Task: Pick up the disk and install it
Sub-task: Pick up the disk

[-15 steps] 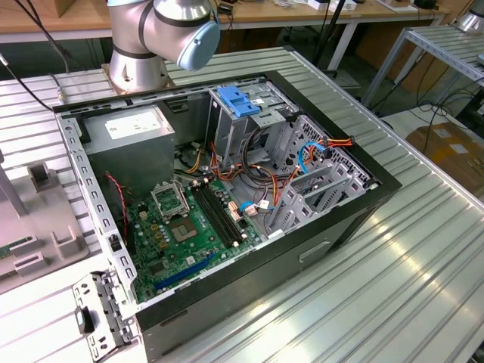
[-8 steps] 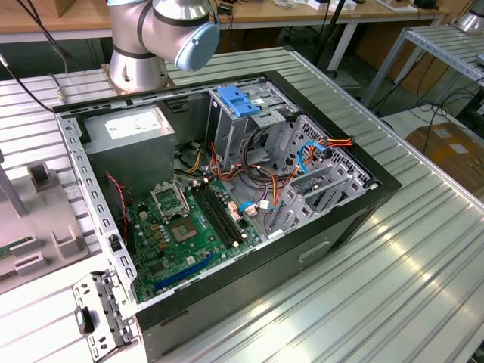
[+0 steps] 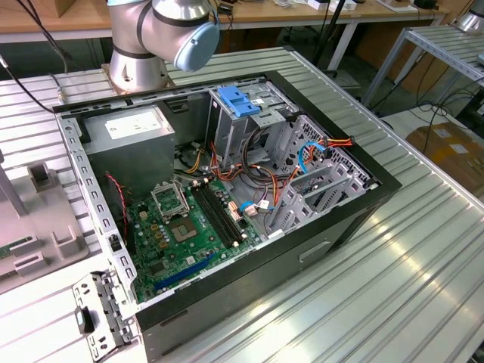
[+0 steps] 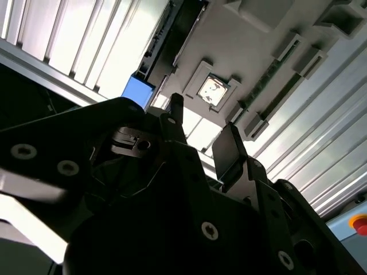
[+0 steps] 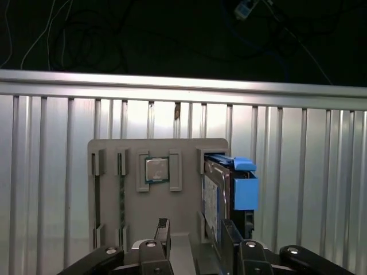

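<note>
While gripper hangs spread, empty | disk stands on edge in holder's outermost slot | untouched

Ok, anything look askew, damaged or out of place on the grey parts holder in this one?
Nothing stands out. In the first wrist view the disk stands on edge, straight in its slot on the grey holder, blue rails on. The chip sits square in its pocket. The gripper is open, holding nothing.
</note>
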`<state>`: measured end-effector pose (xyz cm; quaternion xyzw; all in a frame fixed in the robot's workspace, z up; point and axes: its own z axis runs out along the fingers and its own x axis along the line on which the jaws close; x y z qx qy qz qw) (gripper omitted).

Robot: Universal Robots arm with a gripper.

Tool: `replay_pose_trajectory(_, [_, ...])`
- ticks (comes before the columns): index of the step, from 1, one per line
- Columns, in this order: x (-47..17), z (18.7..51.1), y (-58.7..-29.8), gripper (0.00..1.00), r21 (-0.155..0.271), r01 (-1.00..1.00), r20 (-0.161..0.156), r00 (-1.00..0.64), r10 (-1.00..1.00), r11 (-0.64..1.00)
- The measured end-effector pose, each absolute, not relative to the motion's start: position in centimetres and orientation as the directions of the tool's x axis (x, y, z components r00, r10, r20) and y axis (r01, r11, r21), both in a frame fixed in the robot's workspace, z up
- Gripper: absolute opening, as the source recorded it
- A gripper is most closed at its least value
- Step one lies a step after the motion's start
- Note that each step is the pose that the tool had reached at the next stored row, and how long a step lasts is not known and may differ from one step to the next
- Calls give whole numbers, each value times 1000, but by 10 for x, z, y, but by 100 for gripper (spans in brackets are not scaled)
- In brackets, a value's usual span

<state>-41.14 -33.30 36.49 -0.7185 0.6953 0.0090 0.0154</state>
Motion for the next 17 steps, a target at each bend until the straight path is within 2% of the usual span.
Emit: replay_pose_trajectory(17, [-411, 357, -304, 48, -10, -999, -34, 33, -999, -33])
